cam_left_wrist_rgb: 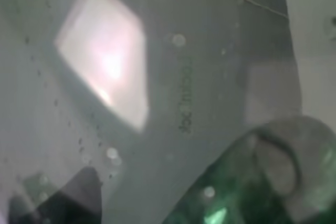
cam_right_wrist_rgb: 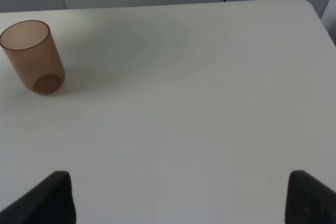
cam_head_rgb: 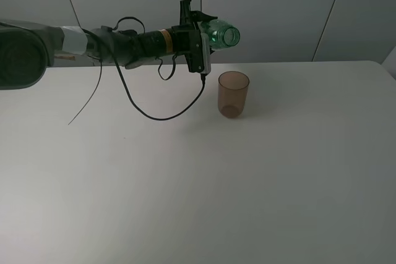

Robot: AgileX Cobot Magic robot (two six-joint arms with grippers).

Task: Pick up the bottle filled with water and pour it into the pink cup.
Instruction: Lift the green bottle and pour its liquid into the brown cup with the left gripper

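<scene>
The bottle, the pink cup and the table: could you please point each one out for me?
bottle (cam_head_rgb: 217, 34), exterior high view, on its green body behind the neck.
pink cup (cam_head_rgb: 233, 96), exterior high view, on its side wall.
table (cam_head_rgb: 278, 183), exterior high view, on its bare white top.

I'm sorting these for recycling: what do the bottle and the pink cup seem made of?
The bottle is likely clear green plastic with a glossy finish: it is see-through and shows bright glints. The pink cup is probably translucent brownish-pink plastic, smooth: its base shows through the side. Glass cannot be ruled out by look alone.
</scene>
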